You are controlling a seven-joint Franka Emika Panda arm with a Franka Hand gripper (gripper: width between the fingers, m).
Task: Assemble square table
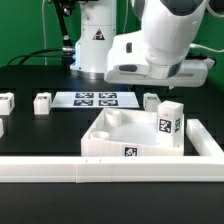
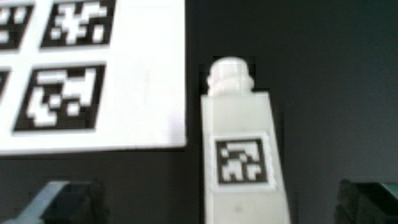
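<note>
Black-and-white square tags throughout, patterns only: four on the marker board [image 1: 96, 99], one tag [image 1: 129, 152] on the near edge of the square table [image 1: 103, 146], one on the face of the upright leg [image 1: 170, 123]. Near the base of the arm [image 1: 165, 35], a triangular warning sticker [image 1: 97, 37], too small to read.

Lying flat on the black table [image 1: 40, 135], rim up: the square table, just behind the long white border rail [image 1: 100, 167], toward the exterior view's right. Standing at its corner on that same side: the upright leg (seated in a socket or merely set there, cannot tell). Lying well apart to the exterior view's left of the marker board: two more legs [image 1: 42, 100]. At that view's left edge, a white scrap cut off, not identifiable. Just beside the marker board on the exterior view's right, under the arm's bulky white hand: a leg [image 1: 150, 100].

From the wrist: the leg [image 2: 237, 150] on the dark surface, near the marker board [image 2: 89, 100] but apart from it, tag face up and blurred, rounded tip soft and hard to make out. Gripper [image 2: 214, 203] spread wide, dark fingertips [image 2: 63, 200] cut off by the picture's edge, one to each side of the leg, clear of it, gripping nothing. In the exterior view, fingers hidden behind the arm.
</note>
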